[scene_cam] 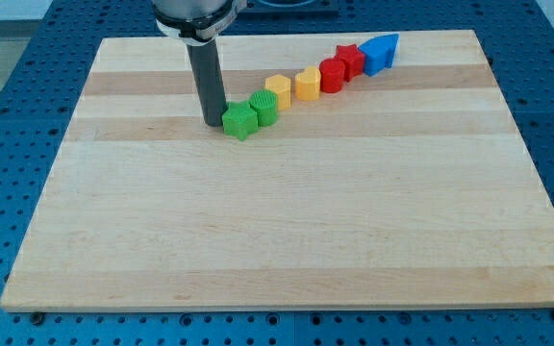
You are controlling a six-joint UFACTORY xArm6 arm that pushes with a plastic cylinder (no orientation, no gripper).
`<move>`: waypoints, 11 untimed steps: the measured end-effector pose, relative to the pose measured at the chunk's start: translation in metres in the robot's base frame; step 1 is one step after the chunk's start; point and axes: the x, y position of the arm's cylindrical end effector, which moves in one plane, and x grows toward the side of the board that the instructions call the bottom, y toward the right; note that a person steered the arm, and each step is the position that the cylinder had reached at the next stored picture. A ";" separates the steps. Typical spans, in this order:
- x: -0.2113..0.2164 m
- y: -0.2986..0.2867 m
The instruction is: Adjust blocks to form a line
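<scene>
Our tip [214, 123] sits just at nine o'clock of the green star block [240, 121]; being a bare rod, it has nothing to spread or pinch.

The row climbs toward two o'clock: green cylinder [264, 109], yellow blocks [278, 91] [307, 84], red blocks [333, 74] [351, 60], seemingly two blue blocks [380, 52]. We judge the line nearly finished; next calls for a gentle nudge, keeping the star aligned.
</scene>
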 end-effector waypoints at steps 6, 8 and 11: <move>-0.065 0.066; -0.059 0.066; -0.085 0.084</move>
